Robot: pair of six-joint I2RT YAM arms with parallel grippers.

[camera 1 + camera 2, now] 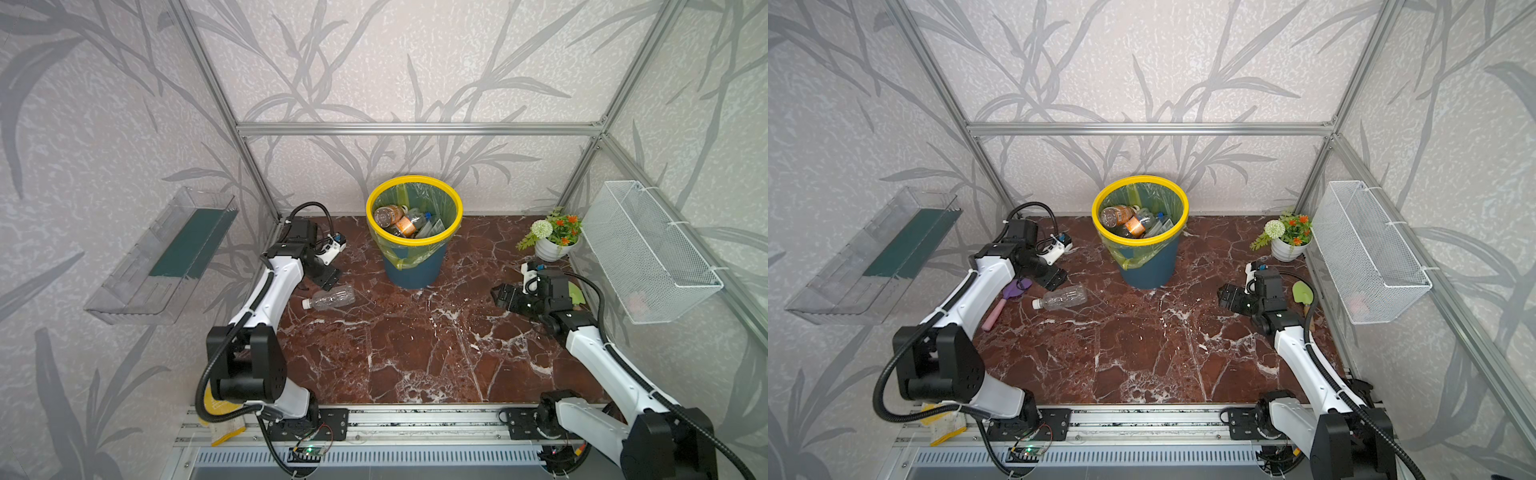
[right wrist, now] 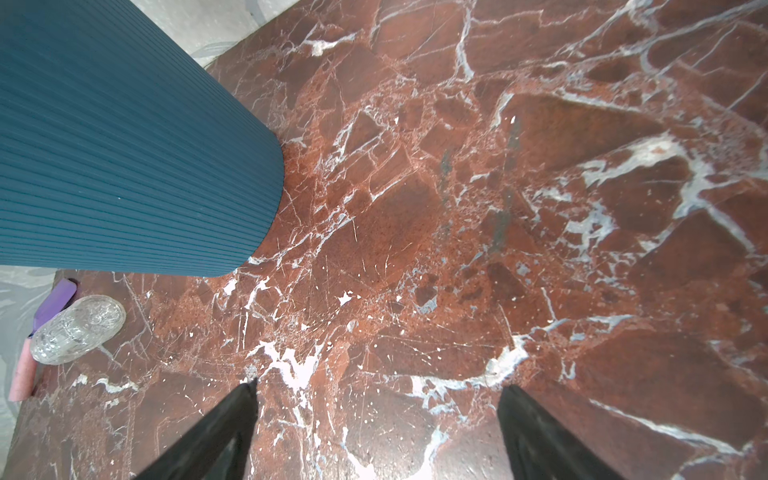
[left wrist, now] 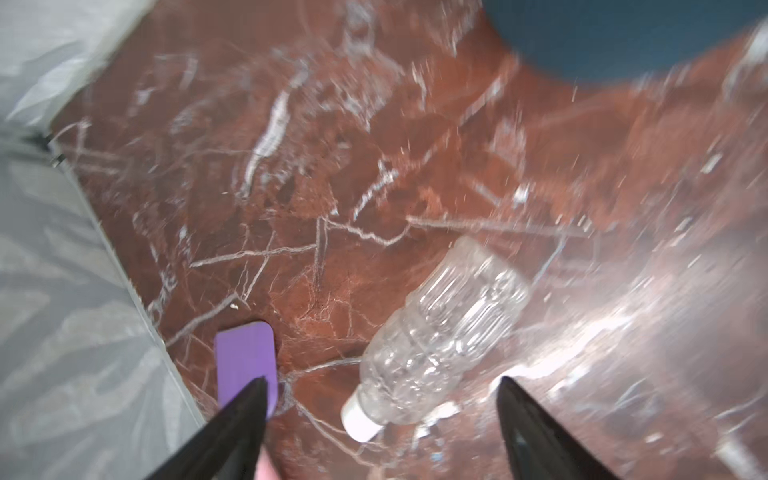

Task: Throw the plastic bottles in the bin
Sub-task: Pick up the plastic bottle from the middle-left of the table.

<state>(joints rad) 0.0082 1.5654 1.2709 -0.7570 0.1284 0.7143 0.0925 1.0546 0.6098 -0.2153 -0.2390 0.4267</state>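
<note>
Jaws on both arms stand wide and hold nothing. The left jaws hang low over the red marbled desk point(image 1: 415, 353). A clear bottle point(image 3: 432, 345) with a white cap lies on its side just ahead of them. Its cap end reaches in between the two black fingertips point(image 3: 249, 399), neither of them on it, in a wrist view smeared by blur. A purple scoop point(image 1: 1013, 293) with a pink handle lies just beside the bottle, its blade under one left fingertip. Farther ahead of the left jaws stands the bin point(image 1: 413, 270), dark blue with a yellow rim and a green liner, with other bottles point(image 1: 405, 224) piled inside. The bin sits between the two pairs of jaws, set farther back. The right jaws hover above bare desk, the bin's ribbed wall ahead and to one side, the clear bottle well apart beyond its base. A green scoop point(image 1: 1303, 293) lies behind them beside the wrist, near a potted plant point(image 1: 550, 239). A white mesh basket point(image 1: 648, 249) hangs on the wall behind the right arm, and a clear tray point(image 1: 166, 253) is mounted on the wall by the left arm.
</note>
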